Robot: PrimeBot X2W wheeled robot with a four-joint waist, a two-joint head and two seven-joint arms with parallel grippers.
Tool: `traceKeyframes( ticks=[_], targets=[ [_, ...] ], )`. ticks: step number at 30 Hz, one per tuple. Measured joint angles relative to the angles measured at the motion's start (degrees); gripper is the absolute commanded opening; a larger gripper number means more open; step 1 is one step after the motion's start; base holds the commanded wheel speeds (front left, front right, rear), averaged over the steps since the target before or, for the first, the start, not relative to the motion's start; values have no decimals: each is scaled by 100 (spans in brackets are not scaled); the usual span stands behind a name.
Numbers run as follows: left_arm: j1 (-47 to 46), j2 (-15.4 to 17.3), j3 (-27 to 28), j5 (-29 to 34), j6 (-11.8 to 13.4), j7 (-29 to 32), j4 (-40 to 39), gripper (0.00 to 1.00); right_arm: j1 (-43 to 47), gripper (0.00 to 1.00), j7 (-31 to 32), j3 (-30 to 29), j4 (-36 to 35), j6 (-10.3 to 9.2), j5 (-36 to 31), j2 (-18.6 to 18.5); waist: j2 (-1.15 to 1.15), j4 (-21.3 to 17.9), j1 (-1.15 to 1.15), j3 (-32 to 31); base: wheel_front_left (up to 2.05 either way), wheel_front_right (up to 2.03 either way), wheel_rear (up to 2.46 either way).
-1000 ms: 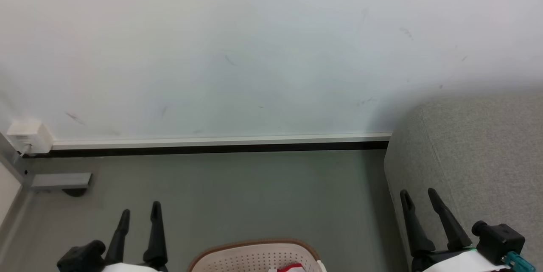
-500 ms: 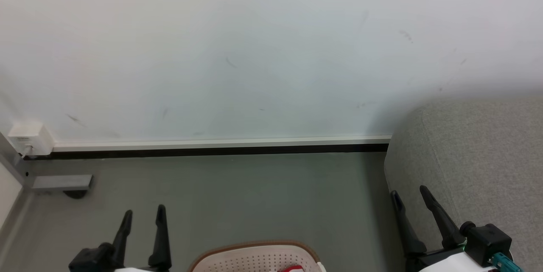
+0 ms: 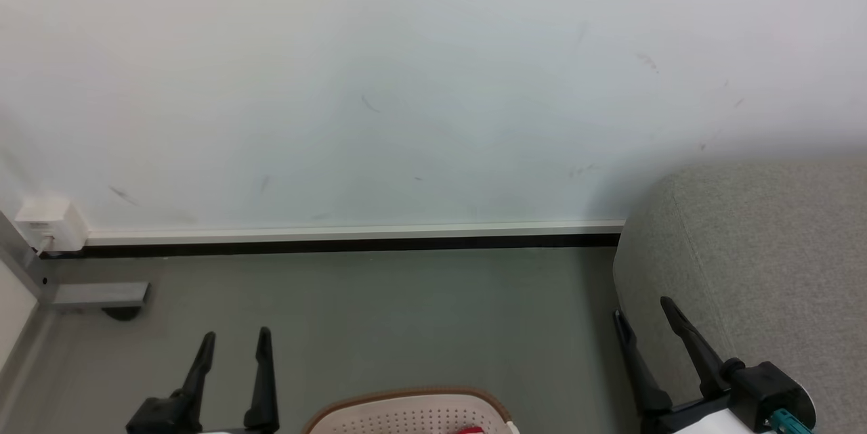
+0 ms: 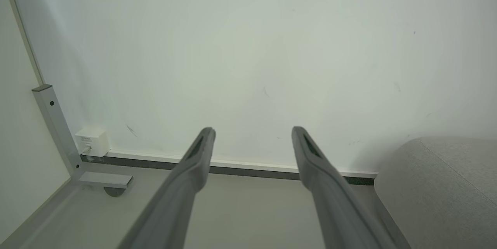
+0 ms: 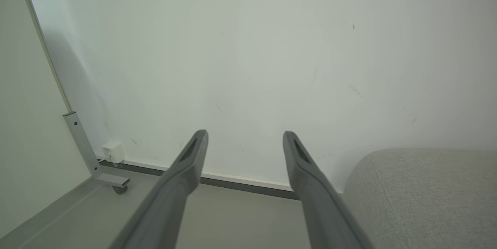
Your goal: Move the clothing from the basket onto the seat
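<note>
left gripper (image 3: 236, 334): lower left of the head view, fingers pointing up-frame. Jaws fully spread, nothing between them.
right gripper (image 3: 642, 309): lower right, fingers leaning up and slightly left. Jaws equally wide, empty. It overlaps the near corner of the seat in frame; can't tell if they touch.
basket (image 3: 406, 393): bottom centre, cut off by the frame's bottom edge. Brown far rim and a strip of perforated wall show. It sits between the two grippers.
clothing (image 3: 469, 430): a thin red sliver at the very bottom edge, inside the basket, right of its middle. The rest is out of frame, so the piece count is unknown.
seat (image 3: 765, 251): grey, fills the right side from mid-height down, rounded corner toward the floor (image 3: 420, 312).
key relation: both finger pairs point up-frame at the wall (image 3: 406, 82), while the clothing lies down-frame of the tips. The target is behind and below the tips, not ahead.
nearer arm: right, by a little; the sliver is on the basket's right half, the same side as the seat.
long axis: not readable for the clothing. The basket looks wider left-right across the frame.
wrist views: both look along open fingers at wall, skirting and floor, with the seat at lower right.
next move (judgement): draw the right arm back, pitch the tips down into the basket, then close.
risk: a blind descent could snag the rim.
</note>
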Motion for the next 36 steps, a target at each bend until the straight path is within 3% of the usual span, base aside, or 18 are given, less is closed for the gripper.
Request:
traceKeyframes(
  ticks=[9,36],
  targets=[
    [9,4,-30,315,26,-91,-24,100,-11,100,-86,22,1,0,-281,0,0,18,0,-26,0,0,0],
    [21,7,-8,268,26,-94,-75,100,-27,100,-86,-32,33,0,-278,26,0,-18,0,-14,0,0,0]
  ],
)
